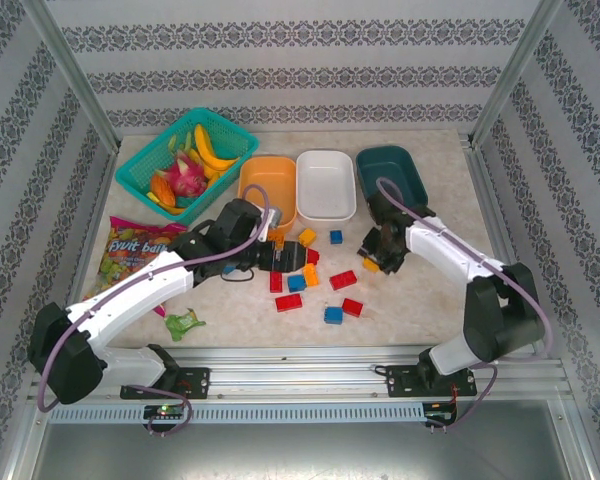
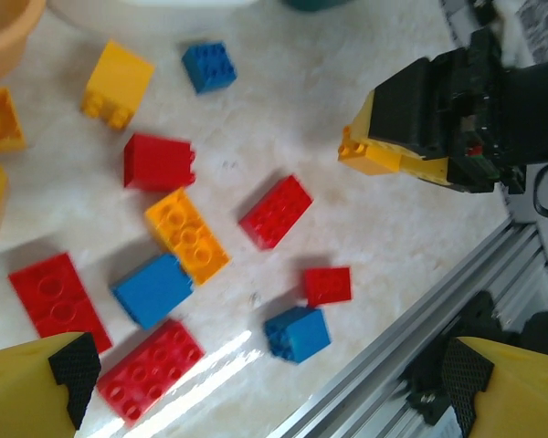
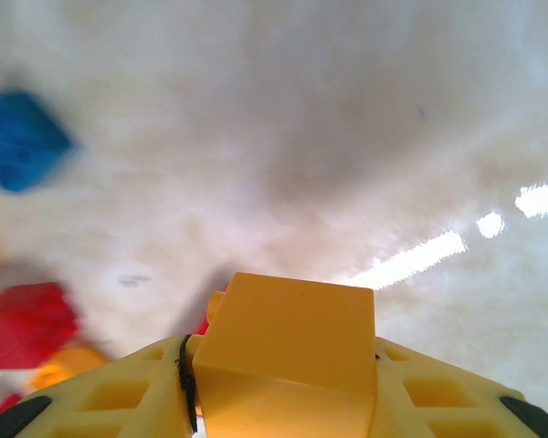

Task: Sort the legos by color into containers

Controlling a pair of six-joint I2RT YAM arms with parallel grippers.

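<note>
Pale marbled tabletop [image 1: 420, 310] between patterned walls. Seems barely begun: orange plastic tub [image 1: 265, 180], white plastic tub [image 1: 326, 185] and dark teal plastic tub [image 1: 392, 172] apparently empty, with red, blue and orange-yellow studded bricks [image 2: 187, 235] scattered before them. Right gripper [image 1: 373, 262] pinching one orange-yellow brick [image 3: 288, 347], blocky and smooth-sided, just above the table. Left gripper [image 2: 267, 374] spread wide over the scatter.

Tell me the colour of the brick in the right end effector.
Orange-yellow; the brick shows best in the right wrist view.
</note>
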